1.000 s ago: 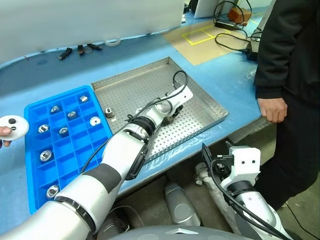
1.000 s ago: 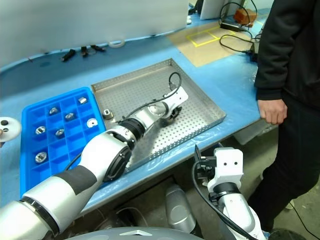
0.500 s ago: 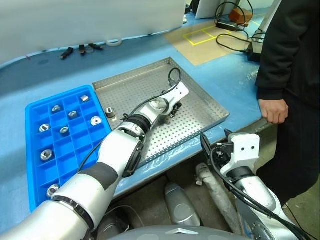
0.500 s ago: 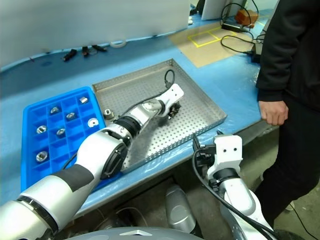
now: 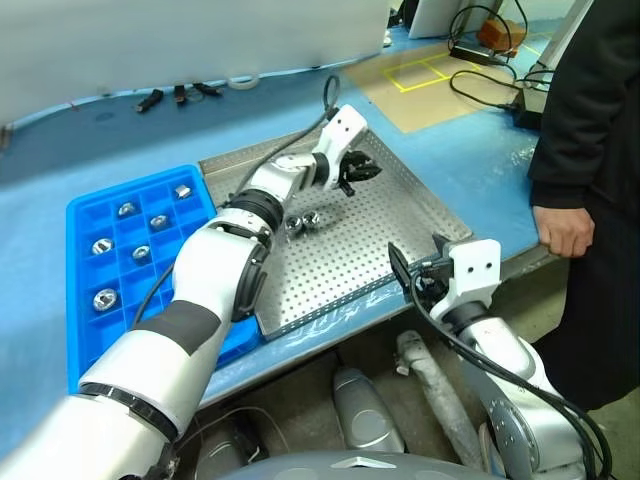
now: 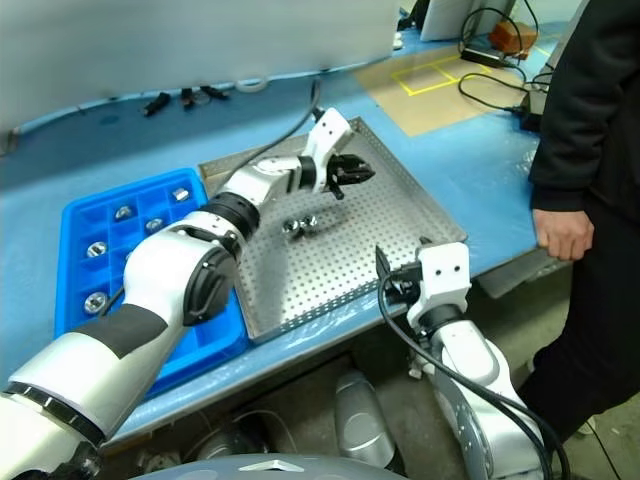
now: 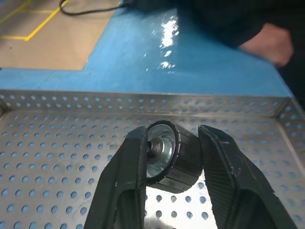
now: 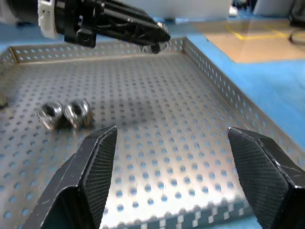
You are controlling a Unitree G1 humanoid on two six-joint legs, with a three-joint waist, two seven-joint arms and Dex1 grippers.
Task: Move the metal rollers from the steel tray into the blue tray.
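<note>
The left gripper (image 7: pixel 169 162) grasps one metal roller (image 7: pixel 167 155) between its fingers, raised above the steel tray (image 5: pixel 400 215), upper centre. The right gripper (image 8: pixel 176 176) fingers stand released. Apparently three rollers (image 5: pixel 303 222) remain in the tray.

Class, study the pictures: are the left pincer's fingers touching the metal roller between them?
Touching. In the left wrist view the left pincer has both black fingers pressed against the metal roller, held above the steel tray.

text: none readable tbh | labels/brands/numbers: nothing legible on the steel tray (image 5: pixel 420 215), blue tray (image 5: pixel 85 215) or table (image 5: pixel 470 165) | signs: just plain yellow tape lines (image 5: pixel 415 72), no lettering
</note>
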